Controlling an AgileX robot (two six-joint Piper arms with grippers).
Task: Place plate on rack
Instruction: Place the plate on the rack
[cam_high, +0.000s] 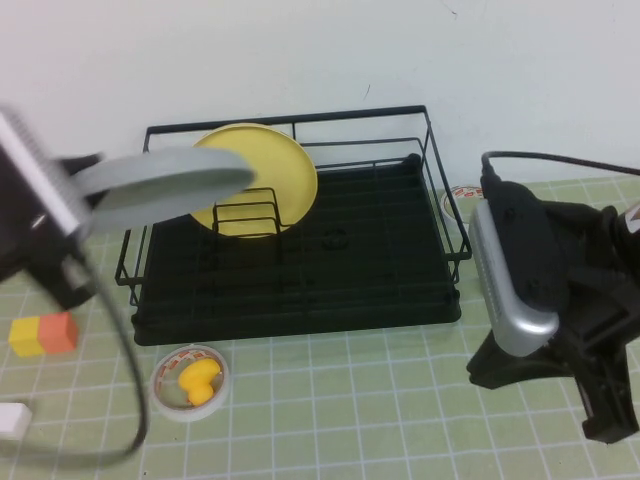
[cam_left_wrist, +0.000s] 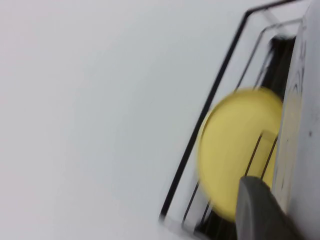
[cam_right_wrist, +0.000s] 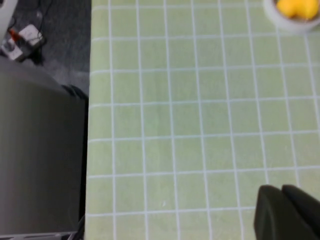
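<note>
Left gripper (cam_high: 85, 205) grasps the grey plate (cam_high: 165, 180) above the rack (cam_high: 300, 260); right gripper (cam_right_wrist: 287, 212), parked over the mat, is clenched.

**Grey plate, yellow plate, black wire rack**

The plate (cam_high: 165, 180) is light grey; behind it, inside the rack (cam_high: 300, 290), stands a yellow plate (cam_high: 275, 170). The rack is black wire with a black tray. The surface (cam_high: 350, 400) in front of the rack is pale green with a white grid. Left of the rack lie a yellow and an orange block (cam_high: 43, 334); before it, a white dish (cam_high: 188, 381) holding something yellow.

The left tool (cam_high: 60, 215) beside the rack's left end and the right tool (cam_right_wrist: 287, 212) off its right end are both black.
</note>
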